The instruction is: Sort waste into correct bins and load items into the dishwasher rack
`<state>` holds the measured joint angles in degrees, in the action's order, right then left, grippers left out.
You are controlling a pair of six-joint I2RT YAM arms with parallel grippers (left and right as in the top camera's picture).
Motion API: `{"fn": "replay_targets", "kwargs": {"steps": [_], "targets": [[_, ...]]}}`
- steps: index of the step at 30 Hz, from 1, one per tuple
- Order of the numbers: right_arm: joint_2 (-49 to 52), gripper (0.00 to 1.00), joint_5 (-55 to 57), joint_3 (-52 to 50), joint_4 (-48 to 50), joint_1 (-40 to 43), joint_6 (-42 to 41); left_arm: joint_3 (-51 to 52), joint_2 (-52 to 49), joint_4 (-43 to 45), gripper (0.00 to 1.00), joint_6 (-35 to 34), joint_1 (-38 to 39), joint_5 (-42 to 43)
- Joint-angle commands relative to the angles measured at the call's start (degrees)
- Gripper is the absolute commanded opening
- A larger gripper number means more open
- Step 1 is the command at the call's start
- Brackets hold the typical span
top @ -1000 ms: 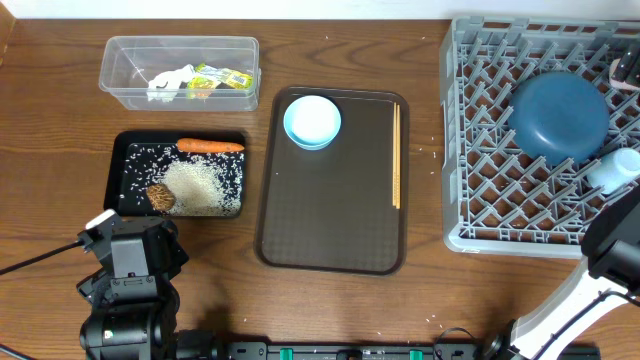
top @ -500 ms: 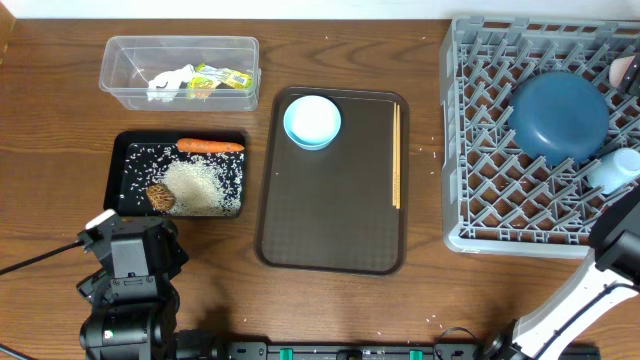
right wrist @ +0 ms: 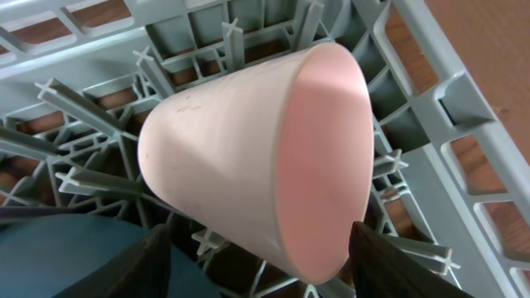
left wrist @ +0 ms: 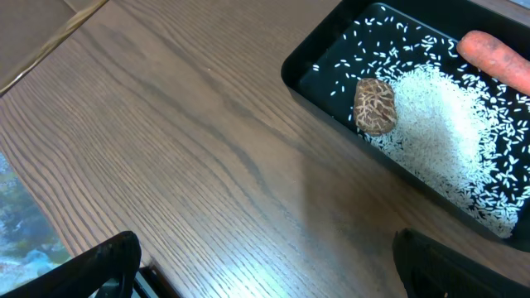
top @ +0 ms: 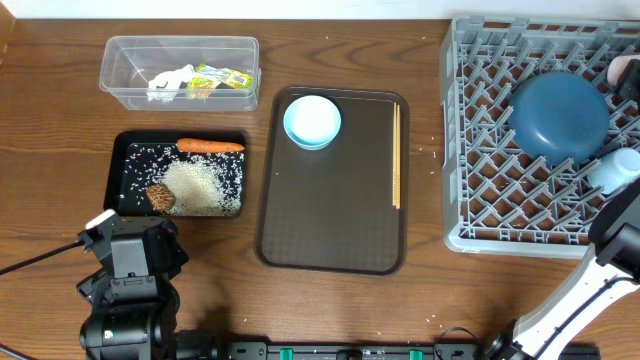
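I was in the middle of loading the dishwasher rack. The waste part looked done. The crumpled paper and the wrappers were in the clear tub. The carrot, the rice and the brown lump were in the black tray.

The right gripper was over the far right side of the rack. The white cup lay there on its side, among the pegs. It looked a bit pink up close. One finger stood on each side of the cup. I could not tell if they were squeezing it or just standing next to it.

The big dark blue dish was in the rack too, with the light blue cup just beside it.

The left gripper hung over bare table near the black tray. Its jaws were wide open and held nothing.

The small light blue bowl and the chopsticks lay on the brown serving tray, not loaded yet.

I thought the next move was to make sure the cup sat safely, so it would not roll. After that, I would need to reach across for the bowl. The chopsticks are thin and flat, so they would need a careful pinch.
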<state>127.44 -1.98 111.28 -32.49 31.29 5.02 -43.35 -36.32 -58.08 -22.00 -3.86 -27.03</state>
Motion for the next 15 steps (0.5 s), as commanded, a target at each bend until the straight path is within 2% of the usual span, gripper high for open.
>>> {"fn": "replay_targets", "kwargs": {"steps": [1, 6, 11, 13, 15], "targets": [[0.4, 0.58, -1.1, 1.2, -0.9, 0.2, 0.2, 0.3, 0.0, -0.1, 0.98, 0.8, 0.1, -0.9], [0.1, 0.31, -1.1, 1.2, -3.3, 0.2, 0.2, 0.3, 0.0, -0.1, 0.98, 0.8, 0.1, -0.9], [-0.9, 0.1, -1.0, 1.2, -5.4, 0.2, 0.1, 0.3, 0.0, -0.1, 0.98, 0.8, 0.1, -0.9], [-1.6, 0.03, -0.8, 1.2, -6.0, 0.2, -0.6, 0.3, 0.0, -0.1, 0.98, 0.8, 0.1, -0.9], [-2.5, 0.01, -0.9, 1.2, -6.1, 0.2, -1.2, 0.3, 0.0, -0.1, 0.98, 0.8, 0.1, -0.9]]}}
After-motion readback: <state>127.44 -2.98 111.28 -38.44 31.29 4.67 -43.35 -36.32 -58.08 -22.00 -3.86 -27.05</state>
